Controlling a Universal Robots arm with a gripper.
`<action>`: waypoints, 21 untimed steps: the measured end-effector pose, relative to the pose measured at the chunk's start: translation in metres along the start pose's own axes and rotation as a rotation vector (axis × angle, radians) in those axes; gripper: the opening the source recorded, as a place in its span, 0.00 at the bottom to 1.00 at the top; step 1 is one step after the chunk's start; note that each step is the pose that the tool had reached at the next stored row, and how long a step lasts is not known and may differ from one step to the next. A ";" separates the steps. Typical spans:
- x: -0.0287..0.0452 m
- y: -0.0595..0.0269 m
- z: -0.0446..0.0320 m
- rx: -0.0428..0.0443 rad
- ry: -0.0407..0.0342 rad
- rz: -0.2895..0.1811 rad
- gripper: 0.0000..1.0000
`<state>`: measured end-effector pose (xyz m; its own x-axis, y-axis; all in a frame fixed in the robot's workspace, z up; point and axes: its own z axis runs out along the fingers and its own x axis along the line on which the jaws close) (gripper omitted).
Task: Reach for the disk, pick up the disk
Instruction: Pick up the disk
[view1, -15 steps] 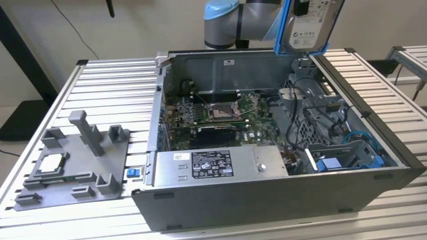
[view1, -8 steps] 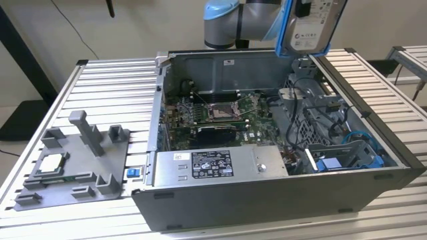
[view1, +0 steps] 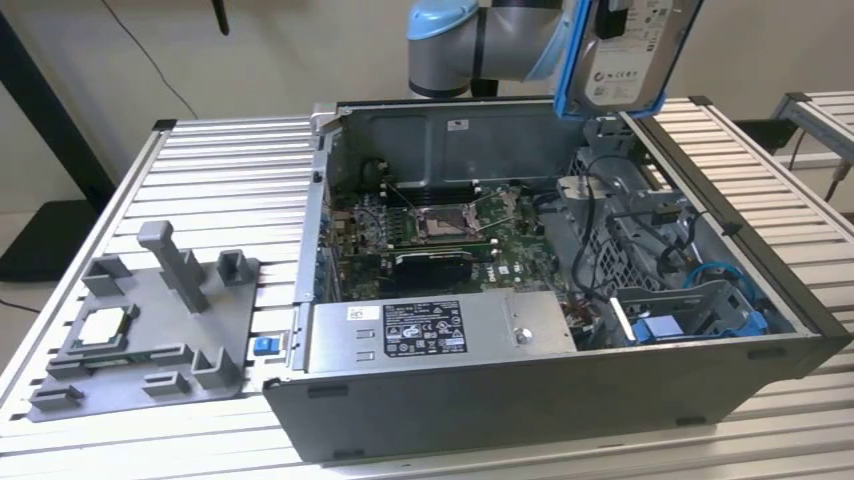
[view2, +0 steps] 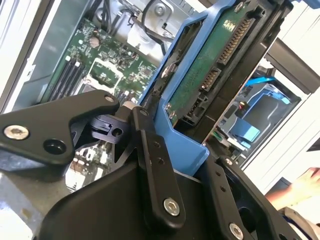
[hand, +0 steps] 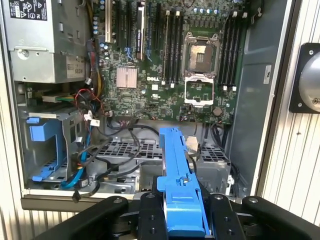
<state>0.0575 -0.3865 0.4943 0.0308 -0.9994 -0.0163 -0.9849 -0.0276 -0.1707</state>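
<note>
Exterior view, left to right: grey fixture tray (view1: 147, 330) at lower left on the slatted worktop (view1: 227, 170); open computer case (view1: 534, 390) at centre with the motherboard (view1: 441, 225) exposed; the disk (view1: 627, 50) at upper right, lifted clear above the case in its blue frame. First wrist view: the gripper (hand: 182, 220) at bottom centre, fingers (hand: 220, 215) clamped on the frame's edges. Judgement: pick-up looks essentially done; grip should stay firm and square, disk kept clear of cables and case wall.
</note>
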 end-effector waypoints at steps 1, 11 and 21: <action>0.0012 0.0000 0.0000 -0.0001 -0.0001 0.000 0.00; 0.0124 -0.0005 -0.0001 -0.0012 0.0000 0.000 0.00; 0.0229 -0.0007 -0.0002 -0.0020 -0.0001 0.000 0.00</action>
<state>0.0589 -0.4094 0.4943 0.0308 -0.9994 -0.0164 -0.9853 -0.0276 -0.1687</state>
